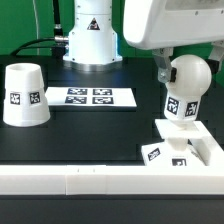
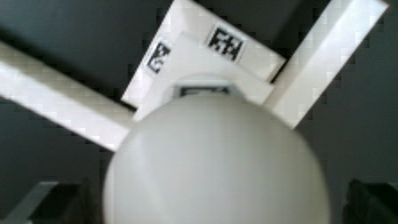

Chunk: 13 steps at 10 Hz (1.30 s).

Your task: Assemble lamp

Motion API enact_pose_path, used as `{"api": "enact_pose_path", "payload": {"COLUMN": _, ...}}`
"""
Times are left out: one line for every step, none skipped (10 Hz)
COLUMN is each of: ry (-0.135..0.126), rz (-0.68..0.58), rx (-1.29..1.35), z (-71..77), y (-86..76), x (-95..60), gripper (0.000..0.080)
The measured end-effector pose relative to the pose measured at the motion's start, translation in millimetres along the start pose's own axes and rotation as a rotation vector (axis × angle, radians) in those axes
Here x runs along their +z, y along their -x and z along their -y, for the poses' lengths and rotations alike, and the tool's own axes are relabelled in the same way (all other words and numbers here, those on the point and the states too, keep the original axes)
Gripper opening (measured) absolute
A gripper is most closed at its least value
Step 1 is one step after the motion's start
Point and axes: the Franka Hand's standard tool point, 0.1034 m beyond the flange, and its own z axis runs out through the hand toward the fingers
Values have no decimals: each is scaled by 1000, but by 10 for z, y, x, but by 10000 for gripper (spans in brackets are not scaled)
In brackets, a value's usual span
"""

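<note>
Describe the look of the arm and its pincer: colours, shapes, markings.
The arm's body is glossy white and rounded, rising from a broad flared foot. The wrist housing is a smooth white rounded block. The pincer under it has light grey fingers with small black pads. A warning triangle on the body and black cables are visible.

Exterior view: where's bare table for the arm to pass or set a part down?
Free: the black table between the shade, the marker board and the long white rail. Crowded: the exterior view's right, where the open gripper sits at the bulb standing on the base, close to the rail.
</note>
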Motion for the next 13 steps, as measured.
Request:
{"api": "enact_pose_path", "payload": {"ry": -1, "rz": 3, "rx": 4, "z": -22, "y": 20, "x": 15, "gripper": 699}}
{"api": "enact_pose_path", "payload": {"ry": -1, "rz": 4, "rx": 0, "z": -41, "y": 30, "x": 22, "gripper": 699}}
{"api": "enact_pose_path", "payload": {"ry": -1, "rz": 5, "rx": -4, "z": -77, "y": 47, "x": 29, "gripper": 699}}
{"api": "enact_pose_path", "payload": {"ry": -1, "rz": 5, "rx": -7, "z": -103, "y": 59, "x": 31, "gripper": 699}}
{"api": "enact_pose_path", "payload": {"ry": -2, "rz": 5, "rx": -7, "z": -99, "y": 57, "x": 31, "gripper": 699}}
{"api": "enact_pose_path", "payload": {"ry": -2, "rz": 5, "rx": -7, "z": -98, "y": 57, "x": 31, "gripper": 598}}
{"api": "enact_pose_path", "payload": {"ry": -2, "rz": 5, "rx": -7, "z": -98, "y": 57, "x": 31, "gripper": 598}}
{"api": "enact_pose_path", "payload": {"ry": -2, "rz": 5, "rx": -7, "z": -98, "y": 57, "x": 31, "gripper": 576}}
{"api": "enact_pose_path", "payload": {"ry": -2, "rz": 5, "rx": -7, "z": -98, "y": 57, "x": 31, "gripper": 576}}
{"api": "enact_pose_path", "payload": {"ry": -3, "rz": 5, "rx": 11, "z": -97, "y": 56, "x": 31, "gripper": 576}}
{"api": "enact_pose_path", "payload": {"ry": -3, "rz": 5, "rx": 10, "z": -97, "y": 56, "x": 31, "gripper": 576}}
{"api": "enact_pose_path", "payload": {"ry": -3, "rz": 5, "rx": 23, "z": -95, "y": 55, "x": 31, "gripper": 576}}
{"api": "enact_pose_path", "payload": {"ry": -10, "rz": -2, "rx": 141, "z": -77, "y": 45, "x": 33, "gripper": 576}}
